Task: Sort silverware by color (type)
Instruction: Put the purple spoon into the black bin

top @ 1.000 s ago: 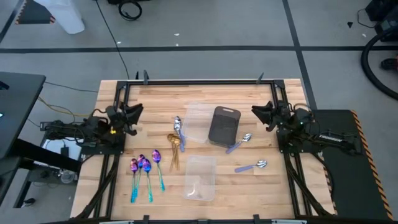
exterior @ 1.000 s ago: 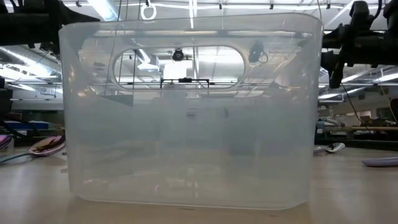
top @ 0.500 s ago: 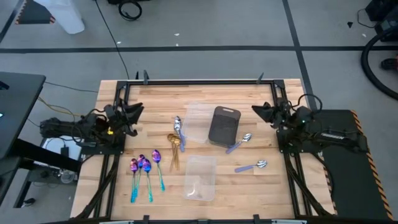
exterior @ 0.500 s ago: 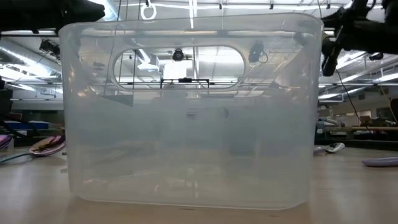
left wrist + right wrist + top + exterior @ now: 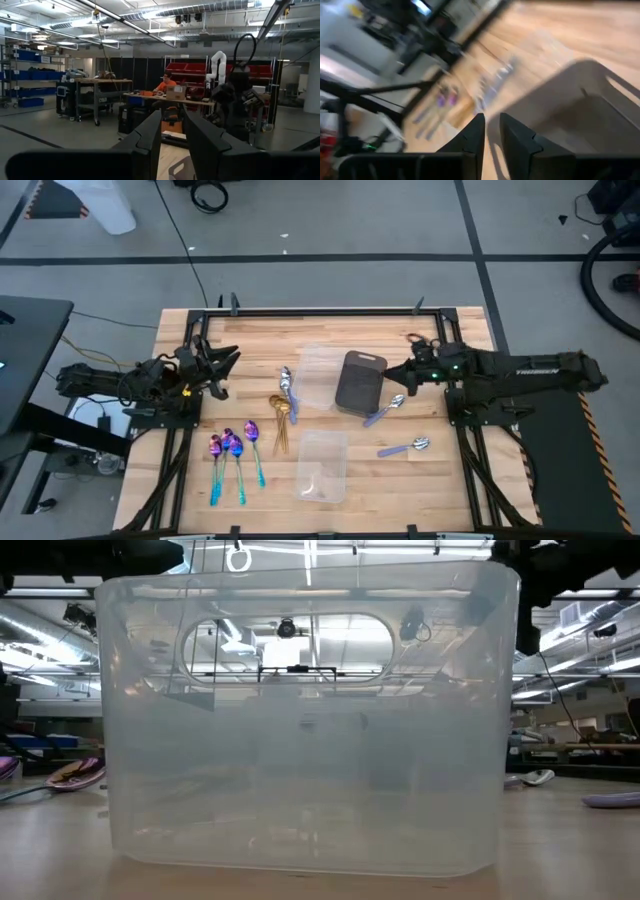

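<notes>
The middle of the table (image 5: 460, 480) is crowded: a dark grey tray (image 5: 359, 381) sits against a clear tray (image 5: 317, 377), with a second clear tray (image 5: 323, 465) nearer the front edge. The right end effector (image 5: 392, 375) hangs just beside the grey tray, seemingly above the silver spoon (image 5: 385, 410) there. Purple spoons (image 5: 235, 460) and gold spoons (image 5: 281, 418) fill the left-centre. Bare wood lies open along the far edge and the front right corner.
</notes>
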Controlling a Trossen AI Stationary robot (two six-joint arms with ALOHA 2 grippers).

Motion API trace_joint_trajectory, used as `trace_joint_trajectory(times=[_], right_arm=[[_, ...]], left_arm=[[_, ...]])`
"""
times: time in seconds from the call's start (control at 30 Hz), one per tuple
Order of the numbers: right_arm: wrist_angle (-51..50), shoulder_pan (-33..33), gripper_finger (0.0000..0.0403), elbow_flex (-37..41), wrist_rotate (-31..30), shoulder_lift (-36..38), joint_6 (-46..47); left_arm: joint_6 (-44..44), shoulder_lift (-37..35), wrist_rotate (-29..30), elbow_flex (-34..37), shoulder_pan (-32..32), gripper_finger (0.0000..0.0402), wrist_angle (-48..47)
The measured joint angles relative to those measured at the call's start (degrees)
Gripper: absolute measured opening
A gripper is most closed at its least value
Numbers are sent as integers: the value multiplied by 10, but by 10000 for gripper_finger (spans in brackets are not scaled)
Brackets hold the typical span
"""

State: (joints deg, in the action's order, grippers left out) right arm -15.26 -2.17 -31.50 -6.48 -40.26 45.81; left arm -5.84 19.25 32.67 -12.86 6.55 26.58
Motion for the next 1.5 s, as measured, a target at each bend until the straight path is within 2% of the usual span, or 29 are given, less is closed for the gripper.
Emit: trace_joint_trajectory(times=[0.2,0.3,0.43,0.63,0.77,0.97,1.07,1.3,1.5], right_arm=[[-196,70,67,-115,-78,-104,84],[-274,92,67,-156,-78,-157,142],[-323,118,67,-180,-18,-222,219],[-323,165,67,-182,97,-295,305],[-314,203,67,-182,128,-335,323],[-304,257,67,-182,140,-393,288],[-301,272,67,-182,143,-422,230],[-264,273,71,-182,179,-491,93],[-276,273,105,-182,211,-537,34]], left_arm=[[-11,-1,1,0,0,94,-8],[-13,-1,3,0,0,94,-8],[-15,-1,6,0,0,94,-8],[-51,-1,6,0,0,94,-8],[-54,-1,7,0,0,94,-12],[-56,-1,7,0,0,94,-8],[-74,-1,7,0,0,94,0],[-115,-1,7,0,0,94,12],[-129,-1,7,0,0,94,17]])
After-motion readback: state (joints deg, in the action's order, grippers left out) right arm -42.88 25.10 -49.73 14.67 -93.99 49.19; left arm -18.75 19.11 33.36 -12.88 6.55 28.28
